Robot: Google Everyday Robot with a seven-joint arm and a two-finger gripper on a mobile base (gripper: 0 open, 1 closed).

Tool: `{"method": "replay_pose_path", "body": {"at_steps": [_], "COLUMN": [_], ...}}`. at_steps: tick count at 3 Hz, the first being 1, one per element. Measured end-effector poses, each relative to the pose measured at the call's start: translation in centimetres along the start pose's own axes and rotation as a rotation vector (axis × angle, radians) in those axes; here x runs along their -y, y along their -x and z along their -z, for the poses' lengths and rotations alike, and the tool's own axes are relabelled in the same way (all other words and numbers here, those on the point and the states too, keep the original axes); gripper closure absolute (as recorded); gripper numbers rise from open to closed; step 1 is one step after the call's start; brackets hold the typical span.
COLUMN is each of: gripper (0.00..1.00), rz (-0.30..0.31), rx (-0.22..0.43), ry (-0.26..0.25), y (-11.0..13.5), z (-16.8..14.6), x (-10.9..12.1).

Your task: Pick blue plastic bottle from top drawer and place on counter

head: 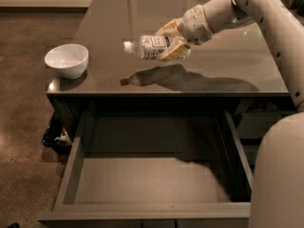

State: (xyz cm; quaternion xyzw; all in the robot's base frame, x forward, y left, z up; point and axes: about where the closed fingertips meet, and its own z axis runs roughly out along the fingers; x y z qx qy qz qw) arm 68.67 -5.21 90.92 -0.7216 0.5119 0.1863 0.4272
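Observation:
The blue plastic bottle (149, 47), clear with a white cap and white label, lies sideways in my gripper (172, 42), cap pointing left. The gripper is opening around the bottle and holds it above the glossy dark counter (118, 13), over its front middle. The bottle's shadow falls on the counter just below. The top drawer (142, 182) stands pulled open beneath the counter's front edge, with nothing in it. My white arm reaches in from the upper right.
A white bowl (67, 60) sits on the counter's front left corner. Brown floor lies to the left, with a dark object (56, 134) beside the drawer's left side. My white base (280, 175) fills the lower right.

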Motion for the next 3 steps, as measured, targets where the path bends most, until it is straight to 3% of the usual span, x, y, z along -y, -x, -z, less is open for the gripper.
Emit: {"method": "replay_pose_path", "body": {"at_steps": [1, 2, 3], "gripper": [0.13, 0.00, 0.00], "rz": [0.000, 0.000, 0.000], "rx": [0.000, 0.000, 0.000], "ry": [0.000, 0.000, 0.000], "y": [0.00, 0.00, 0.00], "z": [0.00, -0.01, -0.01], "x": [0.00, 0.00, 0.00]}}
